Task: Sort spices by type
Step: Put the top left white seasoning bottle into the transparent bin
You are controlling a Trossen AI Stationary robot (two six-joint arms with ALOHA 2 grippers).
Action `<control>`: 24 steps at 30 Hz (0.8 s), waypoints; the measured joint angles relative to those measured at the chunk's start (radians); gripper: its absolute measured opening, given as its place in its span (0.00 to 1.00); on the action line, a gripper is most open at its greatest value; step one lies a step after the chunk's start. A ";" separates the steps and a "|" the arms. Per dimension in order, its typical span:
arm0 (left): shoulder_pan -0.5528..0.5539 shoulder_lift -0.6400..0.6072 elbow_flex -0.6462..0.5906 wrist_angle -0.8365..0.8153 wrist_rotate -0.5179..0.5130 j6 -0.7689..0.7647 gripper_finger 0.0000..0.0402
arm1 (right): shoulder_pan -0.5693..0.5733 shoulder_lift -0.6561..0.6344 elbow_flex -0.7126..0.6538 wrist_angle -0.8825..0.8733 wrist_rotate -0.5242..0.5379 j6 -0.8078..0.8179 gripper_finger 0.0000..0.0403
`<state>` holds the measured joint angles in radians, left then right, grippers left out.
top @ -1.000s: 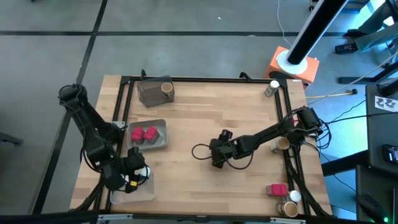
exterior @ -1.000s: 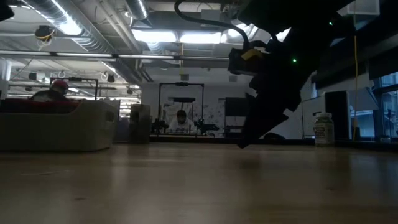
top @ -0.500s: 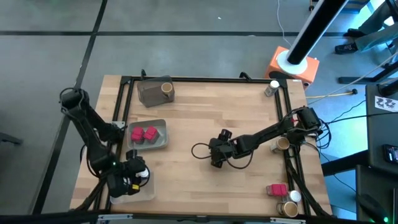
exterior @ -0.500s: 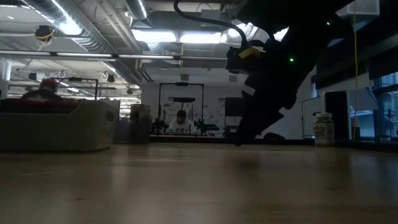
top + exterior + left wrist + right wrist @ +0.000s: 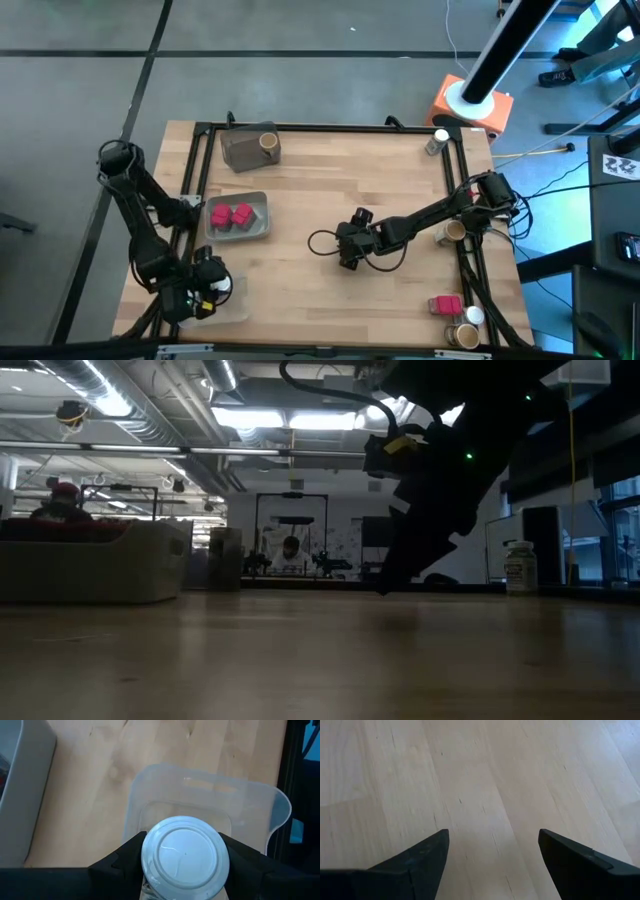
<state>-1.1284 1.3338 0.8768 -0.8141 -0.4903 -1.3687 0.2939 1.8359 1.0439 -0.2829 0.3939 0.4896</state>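
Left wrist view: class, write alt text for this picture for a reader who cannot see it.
The left gripper holds a white-capped jar between its two dark fingers, above an empty clear tray on the wooden table. The edge of a grey tray shows at one side.

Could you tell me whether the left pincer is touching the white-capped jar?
Touching: in the left wrist view, the left pincer has its dark fingers pressed against the white-capped jar.
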 joint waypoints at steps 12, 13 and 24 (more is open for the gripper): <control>-0.032 0.071 0.000 -0.048 -0.058 -0.043 0.48 | 0.000 0.000 0.000 0.005 0.007 0.000 0.76; -0.032 0.074 0.000 -0.048 -0.059 -0.044 0.48 | 0.000 0.000 0.000 0.005 0.007 0.000 0.76; -0.033 0.078 -0.003 -0.045 -0.026 -0.042 0.55 | 0.000 0.000 0.000 0.006 0.007 0.000 0.76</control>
<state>-1.1610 1.4120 0.8734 -0.8590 -0.5159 -1.4105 0.2939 1.8359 1.0439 -0.2772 0.4007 0.4893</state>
